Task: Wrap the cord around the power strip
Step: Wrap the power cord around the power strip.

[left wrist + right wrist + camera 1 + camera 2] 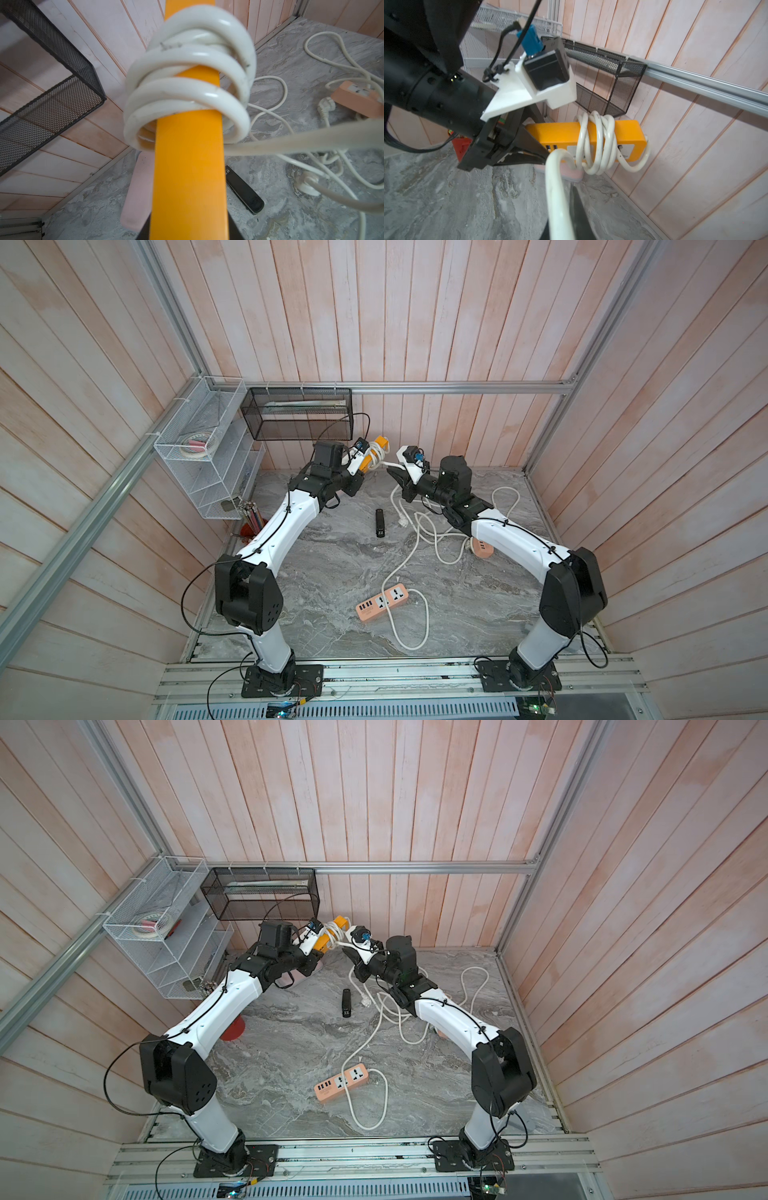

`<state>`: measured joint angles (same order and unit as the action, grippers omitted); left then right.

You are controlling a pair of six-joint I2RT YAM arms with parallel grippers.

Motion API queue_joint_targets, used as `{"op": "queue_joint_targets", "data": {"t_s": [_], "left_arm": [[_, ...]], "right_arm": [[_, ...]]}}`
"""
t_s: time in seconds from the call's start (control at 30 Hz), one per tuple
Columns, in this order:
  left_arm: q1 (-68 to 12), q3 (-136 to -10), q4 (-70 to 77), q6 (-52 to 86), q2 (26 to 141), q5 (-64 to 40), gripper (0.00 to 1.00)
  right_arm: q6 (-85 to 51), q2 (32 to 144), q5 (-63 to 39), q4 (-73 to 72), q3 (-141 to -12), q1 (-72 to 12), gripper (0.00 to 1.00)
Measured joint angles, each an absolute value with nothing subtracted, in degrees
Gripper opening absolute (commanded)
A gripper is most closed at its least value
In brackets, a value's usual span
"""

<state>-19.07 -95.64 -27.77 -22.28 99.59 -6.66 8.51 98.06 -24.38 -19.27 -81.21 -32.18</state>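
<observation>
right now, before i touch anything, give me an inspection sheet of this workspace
surface: grey marbled tabletop, no spills seen
job's things: orange power strip held off the table, cord coiled several turns around it
clutter: pink power strip and black device lying on the table; second pink strip partly under the right arm
grippers: left gripper shut on the orange power strip's end; right gripper shut on the cord
cables: loose white cords tangled on the table
surroundings: white wire basket and black mesh basket on panelled walls

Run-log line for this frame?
left gripper: shut on orange power strip | right gripper: shut on white cord | status: partly wrapped
</observation>
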Motion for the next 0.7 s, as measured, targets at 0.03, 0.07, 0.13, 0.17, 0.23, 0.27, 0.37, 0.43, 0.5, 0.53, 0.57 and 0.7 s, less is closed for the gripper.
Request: {"op": "queue_joint_targets", "data": {"t_s": [0.03, 0.07, 0.13, 0.17, 0.23, 0.27, 0.37, 0.43, 0.5, 0.53, 0.57, 0.7], "left_arm": [[-19.07, -96.03, -28.36, -22.55, 99.39, -6.70, 0.00], [-19.03, -96.42, -29.10, -22.81, 99.33, -6.76, 0.00], [-18.98, -97.25, -31.05, -23.42, 99.33, -7.07, 0.00], [-19.03, -97.36, -31.90, -23.66, 99.33, -7.25, 0.00], [-19.20, -97.41, -33.76, -24.23, 99.33, -8.08, 0.00], [-19.35, -97.41, -34.79, -24.40, 99.37, -8.58, 0.00], [-20.10, -97.41, -37.65, -24.99, 99.85, -10.37, 0.00], [-21.02, -97.41, -39.66, -25.82, 100.47, -12.19, 0.00], [-21.96, -97.41, -41.69, -26.94, 101.03, -14.66, 0.00], [-22.46, -97.41, -42.74, -27.59, 101.30, -16.29, 0.00], [-22.98, -97.41, -43.72, -28.08, 101.45, -17.96, 0.00], [-25.02, -97.30, -46.33, -31.40, 101.10, -27.53, 0.00]], "right_arm": [[7.90, 98.48, -25.12, -19.40, -82.08, -31.57, 0.00], [7.77, 98.74, -25.43, -19.25, -82.72, -31.11, 0.00], [8.95, 99.13, -25.56, -17.74, -84.29, -30.41, 0.00], [9.93, 99.13, -25.36, -16.49, -84.93, -30.33, 0.00], [13.32, 99.13, -23.92, -13.04, -86.63, -30.37, 0.00], [15.16, 99.13, -22.98, -11.22, -87.50, -30.61, 0.00], [21.43, 99.13, -19.33, -5.08, -90.19, -31.18, 0.00], [25.34, 99.11, -16.99, -1.87, -91.37, -31.44, 0.00], [28.91, 99.11, -15.11, 1.06, -92.44, -31.48, 0.00], [30.72, 99.13, -14.26, 2.79, -93.30, -31.48, 0.00], [32.21, 99.29, -13.58, 4.32, -94.28, -31.44, 0.00], [38.17, 102.85, -13.02, 12.91, -104.29, -30.28, 0.00]]}}
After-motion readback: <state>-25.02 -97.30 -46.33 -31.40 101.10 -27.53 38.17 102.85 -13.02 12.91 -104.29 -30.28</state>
